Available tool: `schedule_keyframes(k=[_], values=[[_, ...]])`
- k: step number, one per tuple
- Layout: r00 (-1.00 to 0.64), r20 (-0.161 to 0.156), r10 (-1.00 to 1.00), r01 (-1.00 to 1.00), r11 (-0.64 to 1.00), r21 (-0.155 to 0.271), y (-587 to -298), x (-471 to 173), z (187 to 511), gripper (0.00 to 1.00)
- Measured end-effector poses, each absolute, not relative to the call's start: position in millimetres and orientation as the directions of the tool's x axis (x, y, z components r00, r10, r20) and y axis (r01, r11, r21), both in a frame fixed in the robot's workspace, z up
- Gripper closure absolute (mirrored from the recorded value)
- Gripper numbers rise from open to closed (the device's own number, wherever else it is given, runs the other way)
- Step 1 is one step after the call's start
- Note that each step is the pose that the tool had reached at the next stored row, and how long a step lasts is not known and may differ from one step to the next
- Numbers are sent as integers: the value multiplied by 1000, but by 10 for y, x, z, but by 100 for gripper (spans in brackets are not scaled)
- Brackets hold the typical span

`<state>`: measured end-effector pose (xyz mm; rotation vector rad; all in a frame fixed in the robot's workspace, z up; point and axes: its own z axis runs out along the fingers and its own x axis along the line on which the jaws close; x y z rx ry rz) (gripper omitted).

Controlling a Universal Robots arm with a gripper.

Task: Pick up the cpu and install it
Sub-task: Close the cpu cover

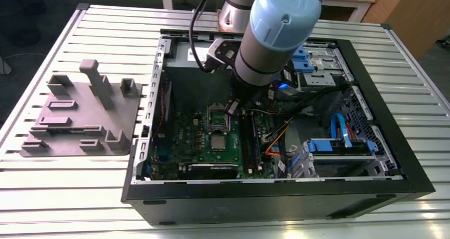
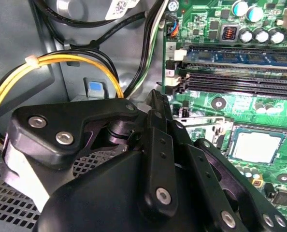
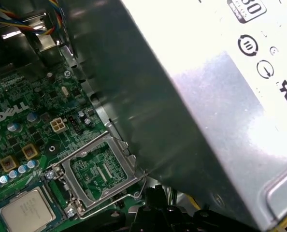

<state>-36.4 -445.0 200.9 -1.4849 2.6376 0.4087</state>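
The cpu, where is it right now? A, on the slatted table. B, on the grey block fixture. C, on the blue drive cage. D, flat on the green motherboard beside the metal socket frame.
D: in the first wrist view the cpu lies flat on the green motherboard, beside the metal socket frame.

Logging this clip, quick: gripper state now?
Gripper: cannot be told whether open or closed. The cpu sits on the motherboard, not in the gripper.
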Motion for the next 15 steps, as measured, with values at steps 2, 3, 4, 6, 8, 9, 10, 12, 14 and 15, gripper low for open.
schedule_keyframes(k=[2, 3, 4, 6, 8, 9, 10, 12, 14, 15], values=[[-523, -205, -827, -850, 491, 188, -4446, -368, 2004, 90], [-523, -205, -827, -851, 491, 188, -4444, -371, 2003, 90], [-522, -205, -828, -851, 490, 188, -4444, -373, 2003, 90], [-521, -205, -829, -852, 489, 188, -4442, -377, 2001, 90], [-519, -205, -830, -853, 487, 188, -4441, -380, 1999, 90], [-518, -205, -830, -853, 486, 188, -4441, -381, 1998, 90], [-518, -205, -831, -854, 486, 188, -4440, -381, 1995, 90], [-518, -205, -831, -854, 485, 188, -4437, -381, 1988, 90], [-518, -205, -831, -854, 486, 189, -4435, -382, 1984, 90], [-518, -204, -831, -854, 486, 189, -4434, -381, 1982, 90]])
